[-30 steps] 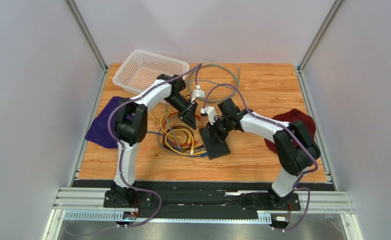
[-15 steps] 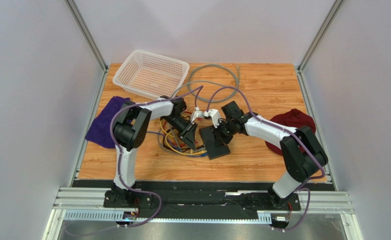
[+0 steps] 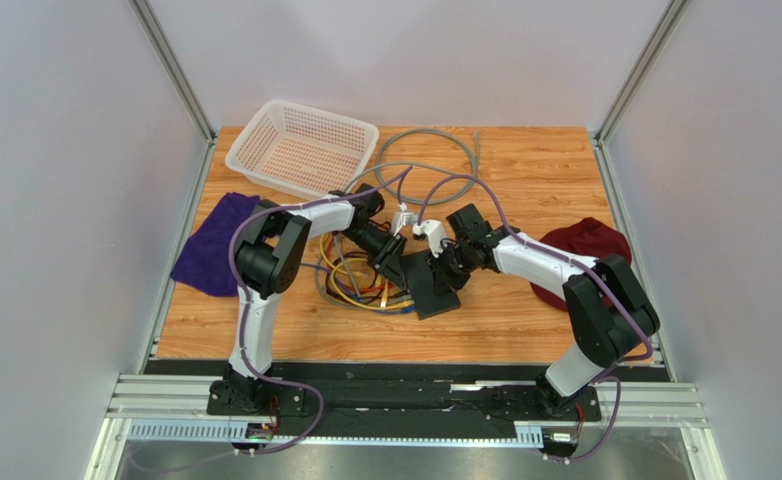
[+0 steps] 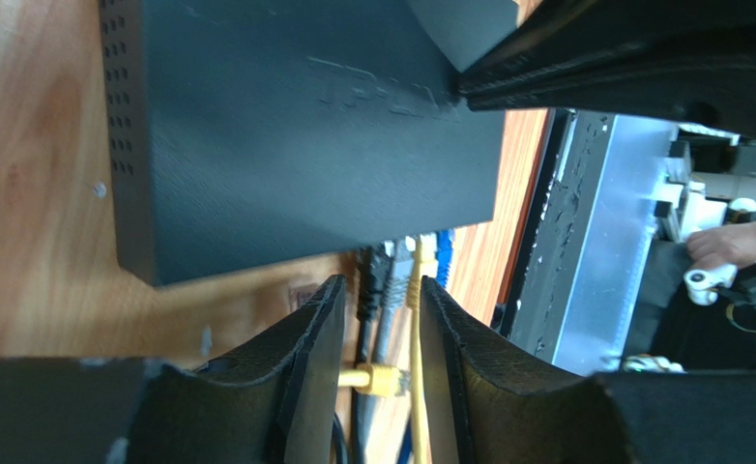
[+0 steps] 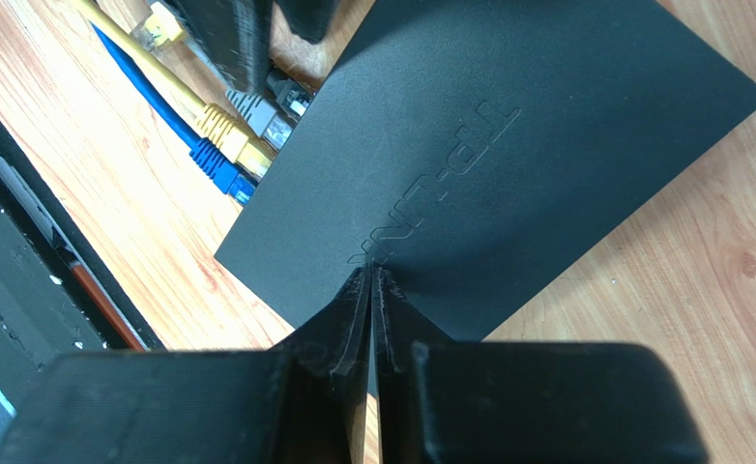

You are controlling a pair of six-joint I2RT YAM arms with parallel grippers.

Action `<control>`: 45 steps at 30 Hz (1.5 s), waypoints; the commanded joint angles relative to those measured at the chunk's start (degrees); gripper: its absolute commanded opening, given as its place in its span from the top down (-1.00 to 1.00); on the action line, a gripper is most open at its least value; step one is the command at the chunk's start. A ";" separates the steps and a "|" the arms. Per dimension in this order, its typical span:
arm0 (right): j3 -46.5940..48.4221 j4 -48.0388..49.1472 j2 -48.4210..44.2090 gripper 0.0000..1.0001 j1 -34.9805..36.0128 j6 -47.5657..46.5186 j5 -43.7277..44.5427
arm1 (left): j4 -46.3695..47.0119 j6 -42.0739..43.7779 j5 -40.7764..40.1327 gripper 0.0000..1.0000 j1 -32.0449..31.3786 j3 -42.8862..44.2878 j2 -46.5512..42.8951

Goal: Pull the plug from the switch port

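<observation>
The switch (image 3: 433, 290) is a flat black box on the wood, with its socket edge facing left. Several plugs sit in that edge: black (image 5: 290, 94), grey (image 5: 264, 116), yellow (image 5: 225, 132) and blue (image 5: 219, 170). My left gripper (image 4: 382, 285) is open just short of that edge, and the black plug (image 4: 374, 280) and grey plug (image 4: 398, 268) lie between its fingers. The yellow cable (image 4: 417, 319) runs along the right finger (image 4: 459, 367). My right gripper (image 5: 372, 273) is shut, holding nothing, its tips resting on the switch's top (image 5: 508, 145).
A white mesh basket (image 3: 303, 147) stands at the back left, and a grey cable loop (image 3: 435, 150) lies beside it. A purple cloth (image 3: 210, 255) is at the left edge and a dark red cloth (image 3: 580, 255) at the right. Coiled yellow cables (image 3: 355, 280) lie left of the switch.
My left arm has come down and moved right, toward the switch's socket edge, and its jaws have widened. The right gripper has stayed on the switch's top.
</observation>
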 commanded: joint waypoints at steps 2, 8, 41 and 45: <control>-0.60 1.38 -1.13 0.85 -0.32 0.54 -0.17 | -3.23 0.46 2.80 0.12 -0.08 4.74 4.63; -0.60 1.38 -0.60 0.85 -0.32 0.37 -0.17 | -0.96 -0.32 -2.81 0.11 -0.35 3.44 4.99; -0.60 1.20 0.28 0.85 -0.32 0.63 -0.26 | 3.09 2.05 -5.64 0.30 -3.95 1.14 7.27; -0.78 1.38 0.28 0.84 -0.24 0.72 -0.26 | 2.39 1.69 -5.82 0.42 -3.95 1.84 8.23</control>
